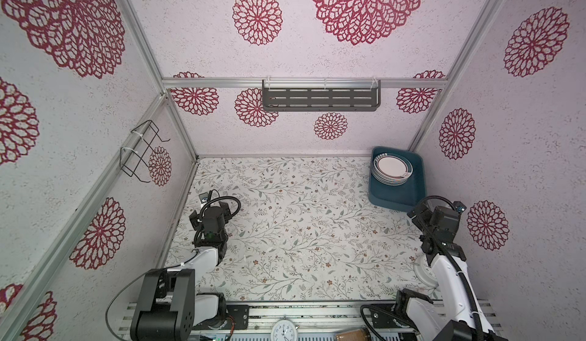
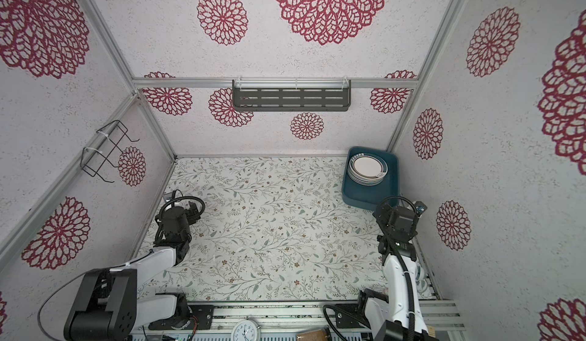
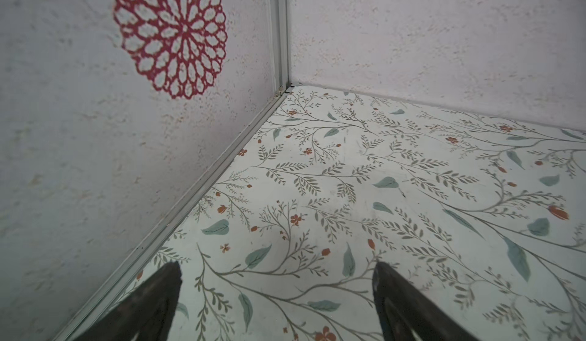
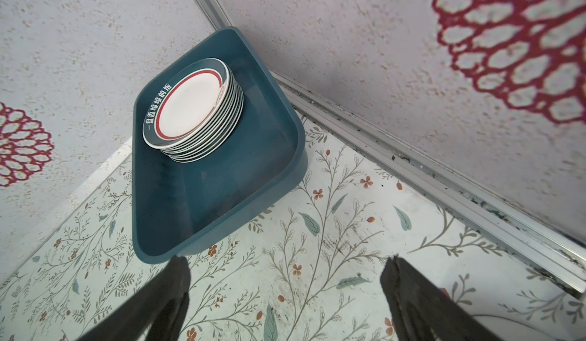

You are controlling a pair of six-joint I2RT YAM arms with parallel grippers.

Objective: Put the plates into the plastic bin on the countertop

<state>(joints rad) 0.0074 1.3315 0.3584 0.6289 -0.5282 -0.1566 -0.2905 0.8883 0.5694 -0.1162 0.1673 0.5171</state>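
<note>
A stack of several white plates (image 1: 392, 169) (image 2: 367, 168) with dark green lettered rims stands in the far half of the dark teal plastic bin (image 1: 400, 194) (image 2: 371, 193). The bin sits in the back right corner of the leafy countertop (image 1: 301, 228). In the right wrist view the plates (image 4: 193, 108) fill the far end of the bin (image 4: 222, 177), and the top plate has a red ring. My right gripper (image 4: 287, 260) hangs open and empty just short of the bin's near wall. My left gripper (image 3: 278, 266) is open and empty over bare countertop near the left wall.
A grey slotted shelf (image 1: 321, 98) hangs on the back wall and a black wire rack (image 1: 142, 152) on the left wall. A white clock (image 1: 284, 331) and a brown object (image 1: 352, 334) lie at the front rail. A white round object (image 1: 423, 271) lies partly hidden under the right arm.
</note>
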